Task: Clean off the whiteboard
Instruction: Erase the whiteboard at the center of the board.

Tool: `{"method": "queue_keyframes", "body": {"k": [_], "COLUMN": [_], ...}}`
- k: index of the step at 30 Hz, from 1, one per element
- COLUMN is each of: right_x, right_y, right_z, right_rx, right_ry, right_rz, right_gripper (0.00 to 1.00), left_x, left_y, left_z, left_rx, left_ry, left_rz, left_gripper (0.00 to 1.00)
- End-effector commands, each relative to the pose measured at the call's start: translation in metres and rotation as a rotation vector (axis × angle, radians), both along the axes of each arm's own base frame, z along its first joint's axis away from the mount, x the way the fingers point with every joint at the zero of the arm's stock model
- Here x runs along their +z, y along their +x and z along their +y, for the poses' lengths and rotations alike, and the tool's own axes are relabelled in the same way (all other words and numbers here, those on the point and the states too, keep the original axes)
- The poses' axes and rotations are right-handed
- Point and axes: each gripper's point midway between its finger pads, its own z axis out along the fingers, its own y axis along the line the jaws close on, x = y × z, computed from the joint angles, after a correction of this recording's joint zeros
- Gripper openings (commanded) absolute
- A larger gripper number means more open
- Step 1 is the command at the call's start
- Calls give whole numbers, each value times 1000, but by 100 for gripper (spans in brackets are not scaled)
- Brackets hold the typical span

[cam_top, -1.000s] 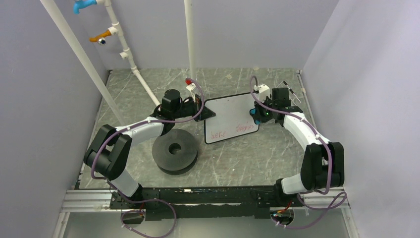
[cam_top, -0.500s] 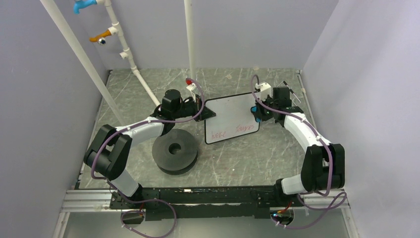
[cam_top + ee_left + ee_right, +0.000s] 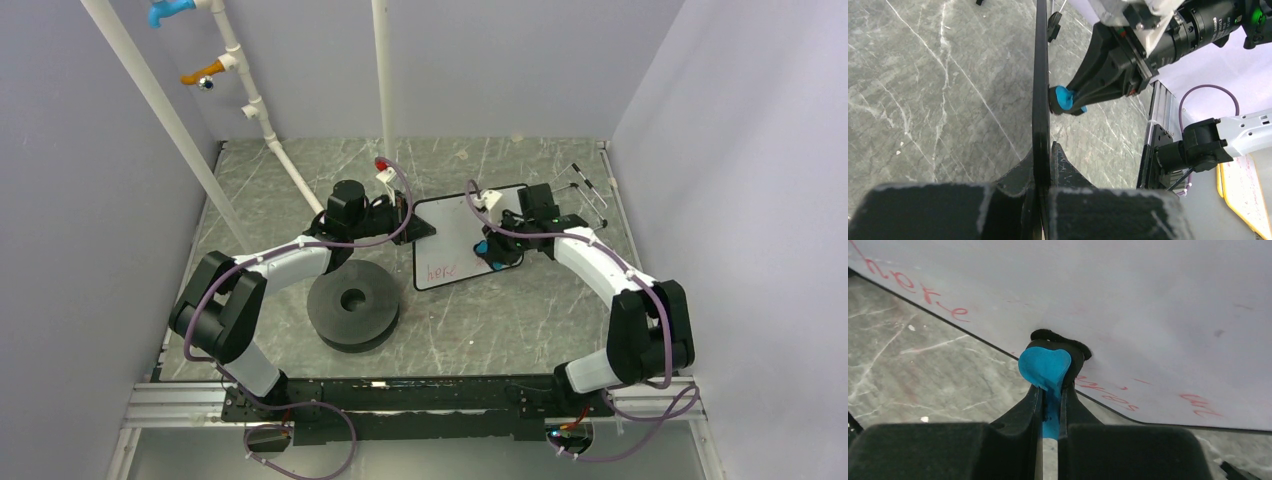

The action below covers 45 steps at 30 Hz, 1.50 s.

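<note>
Grey marble tabletop (image 3: 500, 320) — black disc (image 3: 335, 320) beside whiteboard (image 3: 450, 225) pinched in left gripper (image 3: 1042, 167), blue eraser (image 3: 1045, 367) clamped in right gripper (image 3: 1049, 402).

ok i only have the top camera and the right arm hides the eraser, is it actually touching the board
Observer: Yes, the right wrist view shows the eraser, pinched in the right gripper, with its black pad against the whiteboard.
Operator: and is the left one really gripping it
Observer: Yes, the left wrist view shows the left gripper shut on the whiteboard's thin black edge.
Operator: any writing hidden under the arm
Observer: Yes, red writing beside the eraser, near the whiteboard's edge.
</note>
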Motion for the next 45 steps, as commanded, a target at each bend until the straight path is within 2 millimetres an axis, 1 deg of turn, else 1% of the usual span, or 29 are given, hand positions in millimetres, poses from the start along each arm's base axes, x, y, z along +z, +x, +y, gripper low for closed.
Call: {"method": "queue_keyframes", "body": {"k": [1,3,5,7,9,11,13,17,20,22,23,24,25,27,29,32,34,36,38,41,43,45], "right_x": [2,7,10,9,8,6,5,1,3,7,11,13,14,20,24,20,16,11,5,-1,1,7], "right_y": [9,31,51,59,61,60,54,29,9,6,10,17,26,45,56,61,61,56,39,9,-9,-19], "right_z": [11,-11,-43,-65,-76,-75,-65,-24,9,17,17,11,1,-24,-49,-71,-75,-68,-42,-4,18,31], "right_rx": [14,-135,-297,-395,-442,-430,-369,-148,3,30,14,-28,-89,-226,-342,-425,-431,-377,-232,-12,108,178], "right_ry": [23,24,9,-18,-34,-32,-8,47,64,74,76,63,47,38,35,13,2,11,64,84,94,102], "right_rz": [-13,-33,-59,-85,-96,-87,-66,-12,-2,-10,-22,-39,-58,-99,-120,-128,-116,-87,-20,45,49,31], "right_gripper": [0,0,0,0,0,0,0,0,0,0,0,0,0,0,0,0,0,0,0,0,0,0], "left_x": [51,52,51,50,51,51,53,54,54,54,54,54,54,54,53,52,53,54,54,54,53,54], "left_y": [-28,-28,-29,-29,-29,-29,-29,-29,-29,-29,-30,-29,-29,-29,-29,-29,-30,-29,-30,-30,-30,-30], "left_z": [-17,-17,-17,-16,-17,-16,-17,-17,-17,-16,-16,-16,-16,-16,-16,-17,-17,-17,-17,-17,-16,-16], "left_rx": [-166,-164,-166,-166,-169,-169,-169,-167,-166,-167,-168,-165,-166,-166,-168,-171,-172,-172,-171,-172,-170,-169], "left_ry": [-99,-99,-98,-98,-99,-101,-104,-105,-106,-106,-105,-104,-103,-104,-105,-104,-105,-107,-106,-107,-105,-105], "left_rz": [-120,-123,-122,-122,-123,-123,-124,-128,-129,-128,-128,-128,-129,-129,-127,-125,-126,-129,-130,-129,-126,-129], "left_gripper": [0,0,0,0,0,0,0,0,0,0,0,0,0,0,0,0,0,0,0,0,0,0]}}
